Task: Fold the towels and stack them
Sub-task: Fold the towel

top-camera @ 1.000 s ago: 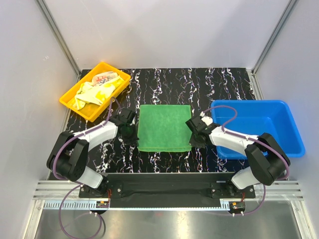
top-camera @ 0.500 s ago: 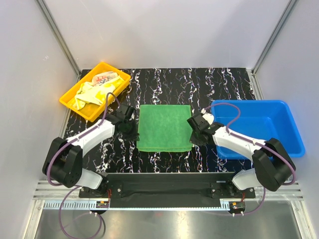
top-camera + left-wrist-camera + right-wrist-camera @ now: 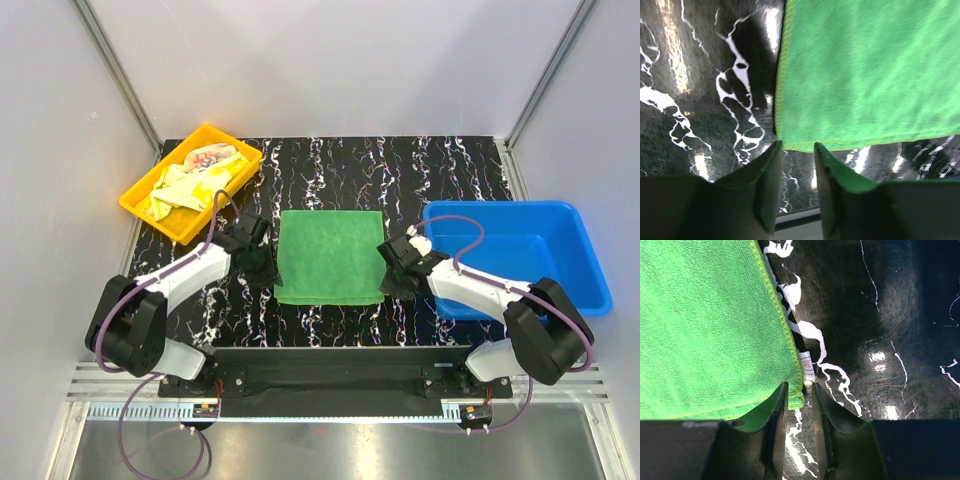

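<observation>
Left wrist view: the green towel (image 3: 865, 75) runs off the top and right edges. The left gripper (image 3: 798, 150) is cut by the bottom edge.

Right wrist view: the towel is cut by the top and left edges. Its near corner sits partly behind a finger of the right gripper (image 3: 799, 390); grip not determinable. The print on the label (image 3: 808, 362) is too small to read.

Top view: both grippers' fingers show at the towel's left and right edges. The bunched towels (image 3: 195, 178) in the yellow tray (image 3: 150, 224) overlap, their outlines indistinct.
</observation>
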### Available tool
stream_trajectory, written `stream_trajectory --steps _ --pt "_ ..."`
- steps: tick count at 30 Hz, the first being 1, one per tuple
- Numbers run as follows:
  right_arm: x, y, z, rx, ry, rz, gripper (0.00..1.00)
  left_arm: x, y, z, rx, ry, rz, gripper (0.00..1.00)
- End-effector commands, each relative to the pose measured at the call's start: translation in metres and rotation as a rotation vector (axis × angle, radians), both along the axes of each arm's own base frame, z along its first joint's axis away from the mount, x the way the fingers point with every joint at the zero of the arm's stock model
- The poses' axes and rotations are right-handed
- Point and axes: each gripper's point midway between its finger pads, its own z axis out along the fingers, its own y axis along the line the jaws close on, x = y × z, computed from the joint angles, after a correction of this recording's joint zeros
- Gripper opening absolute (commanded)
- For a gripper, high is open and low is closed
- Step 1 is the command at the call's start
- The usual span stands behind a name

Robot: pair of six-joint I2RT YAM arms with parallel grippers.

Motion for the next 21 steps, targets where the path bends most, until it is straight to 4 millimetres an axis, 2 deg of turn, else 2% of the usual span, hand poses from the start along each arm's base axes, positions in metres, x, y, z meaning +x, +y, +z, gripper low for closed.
stream_trajectory --steps 1,6,13,18,21 --pt "0.005 0.006 0.005 0.04 -0.039 -0.023 0.33 -0.005 0.003 -0.013 -0.002 0.012 0.015 0.39" --pt "0.005 0.006 0.01 0.042 -0.053 -0.016 0.32 -0.013 0.004 -0.031 0.005 0.045 0.016 0.42" --pt "0.007 0.003 0.015 0.035 -0.073 -0.017 0.31 -0.017 0.003 -0.047 -0.002 0.071 0.024 0.39" --pt "0.006 0.003 0.016 0.036 -0.075 -0.017 0.31 -0.015 0.003 -0.05 -0.001 0.074 0.027 0.3" --pt "0.007 0.002 0.016 0.038 -0.079 -0.026 0.31 -0.015 0.002 -0.048 -0.001 0.075 0.027 0.19"
